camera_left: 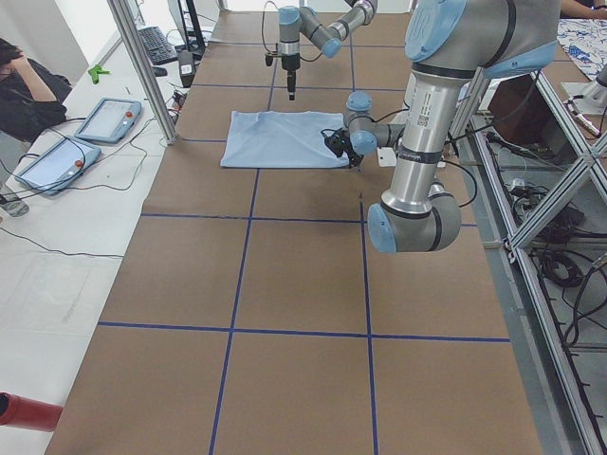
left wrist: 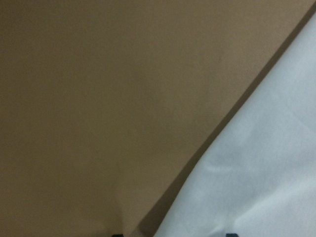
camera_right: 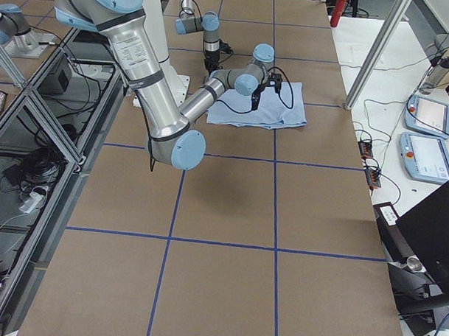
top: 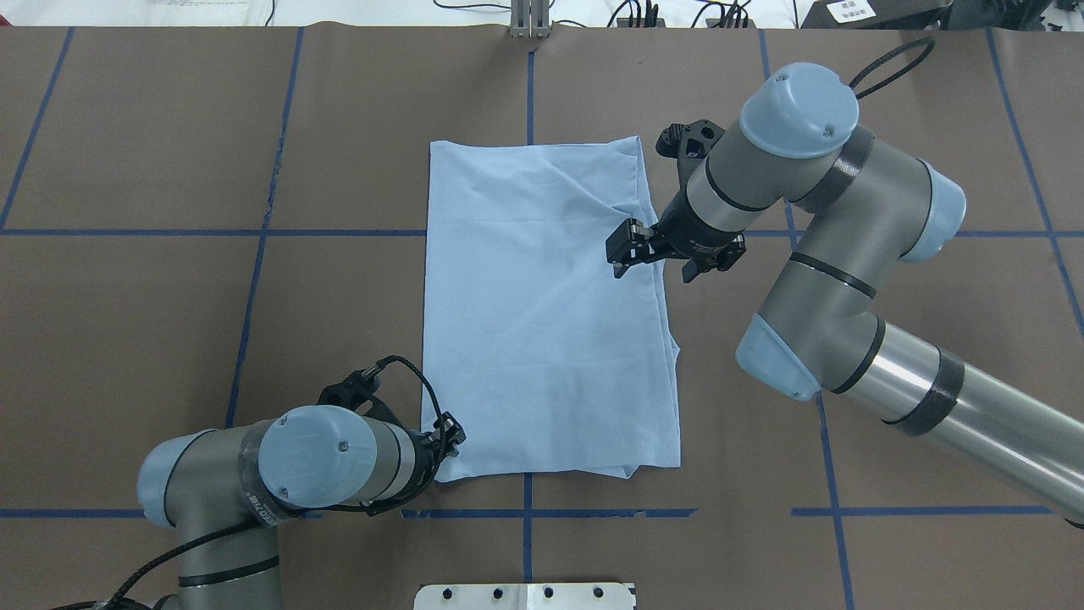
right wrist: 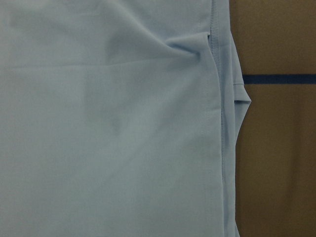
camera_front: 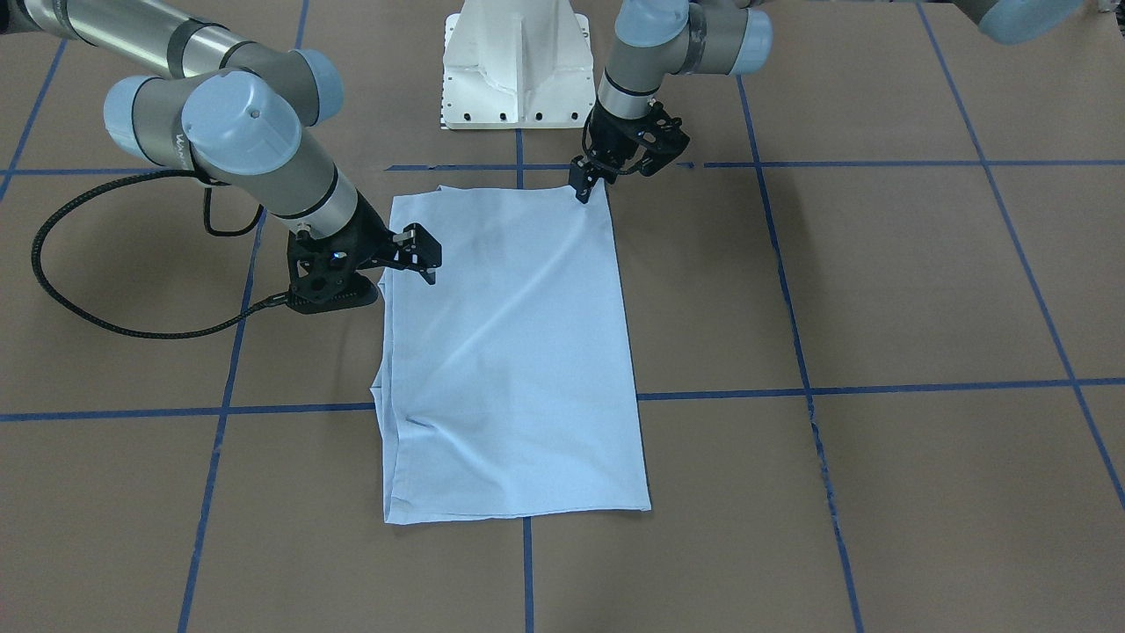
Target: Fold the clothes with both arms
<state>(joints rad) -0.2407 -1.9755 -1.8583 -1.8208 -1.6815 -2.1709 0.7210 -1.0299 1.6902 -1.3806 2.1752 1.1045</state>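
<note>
T-shirt (top: 542, 313) lies flat under right gripper (top: 622, 252), left gripper (top: 450, 438) at its corner.

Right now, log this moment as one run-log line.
T-shirt: folded into a rectangle, flat on table | left gripper: at its near corner, jaws unclear | right gripper: open over its right edge

Tabletop (camera_front: 879, 281): brown, w/ blue tape grid (top: 339, 232).
On it: lt-blue T-shirt (camera_front: 510, 352), folded rect., flat; white base (camera_front: 517, 61) at robot edge.
</note>
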